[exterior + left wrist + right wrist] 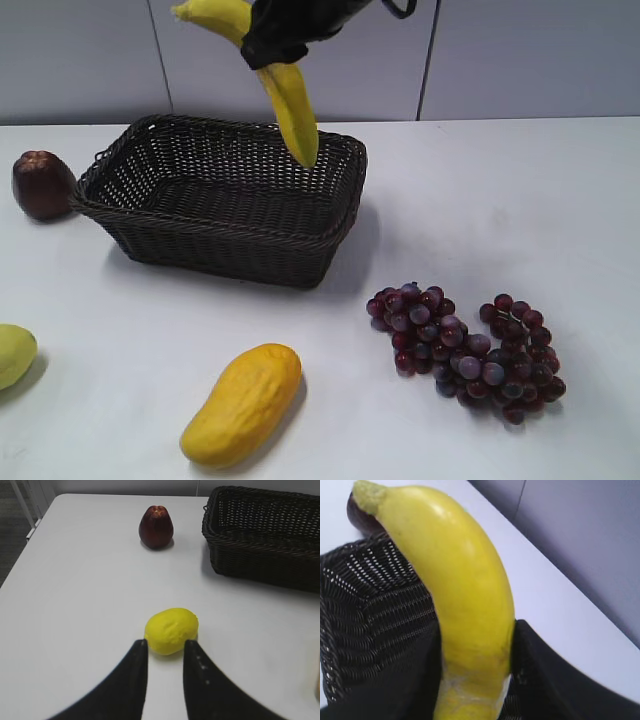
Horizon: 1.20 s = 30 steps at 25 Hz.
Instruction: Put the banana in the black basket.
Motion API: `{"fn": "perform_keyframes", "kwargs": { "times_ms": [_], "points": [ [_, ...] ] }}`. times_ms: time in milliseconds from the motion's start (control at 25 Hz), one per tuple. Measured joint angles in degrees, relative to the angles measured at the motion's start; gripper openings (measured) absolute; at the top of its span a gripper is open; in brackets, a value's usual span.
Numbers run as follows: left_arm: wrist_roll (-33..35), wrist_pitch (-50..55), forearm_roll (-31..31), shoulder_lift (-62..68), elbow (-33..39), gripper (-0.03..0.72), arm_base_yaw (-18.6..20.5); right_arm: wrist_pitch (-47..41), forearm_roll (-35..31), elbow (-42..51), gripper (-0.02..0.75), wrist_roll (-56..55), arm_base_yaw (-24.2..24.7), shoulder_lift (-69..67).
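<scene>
- My right pincer [285, 45] is pinching the curved bright-yellow banana [292, 110] above the dark woven wicker basket [230, 225];
- my left pincer [165, 652] is hovering spread over the white bench [75, 605], near a rounded yellow fruit [171, 631].

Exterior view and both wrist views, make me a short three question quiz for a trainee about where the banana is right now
1. True or false: the banana already lies on the black basket floor.
2. Which gripper holds the banana? A left B right
3. Fill in: in front of the left gripper sits a round ____ fruit.

Key: 1 false, it hangs above the basket in the right gripper. 2 B. 3 yellow.
</scene>
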State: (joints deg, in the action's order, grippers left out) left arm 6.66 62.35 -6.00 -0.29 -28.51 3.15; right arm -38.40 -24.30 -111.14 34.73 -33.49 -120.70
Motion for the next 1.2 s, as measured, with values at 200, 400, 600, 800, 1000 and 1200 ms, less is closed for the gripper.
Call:
{"fn": "perform_keyframes", "kwargs": {
  "times_ms": [200, 400, 600, 800, 1000, 1200],
  "points": [
    [0.0, 0.0, 0.0, 0.0, 0.0, 0.241, 0.0, 2.5, 0.0, 0.0, 0.397, 2.3, -0.4, -2.8],
    [0.0, 0.0, 0.0, 0.0, 0.0, 0.241, 0.0, 3.3, -0.1, 0.0, 0.629, 2.6, -0.4, -3.2],
    [0.0, 0.0, 0.0, 0.0, 0.0, 0.241, 0.0, 2.1, -0.1, 0.0, 0.650, 2.6, -0.4, -2.2],
    [0.0, 0.0, 0.0, 0.0, 0.0, 0.241, 0.0, -4.1, 1.5, 0.0, 0.633, 0.7, -0.4, 2.9],
    [0.0, 0.0, 0.0, 0.0, 0.0, 0.241, 0.0, -15.3, 11.5, 0.0, 0.620, -10.9, -0.4, 9.2],
    [0.0, 0.0, 0.0, 0.0, 0.0, 0.241, 0.0, -26.9, 22.1, 0.0, 0.603, -25.9, -0.4, 14.5]
  ]
}}
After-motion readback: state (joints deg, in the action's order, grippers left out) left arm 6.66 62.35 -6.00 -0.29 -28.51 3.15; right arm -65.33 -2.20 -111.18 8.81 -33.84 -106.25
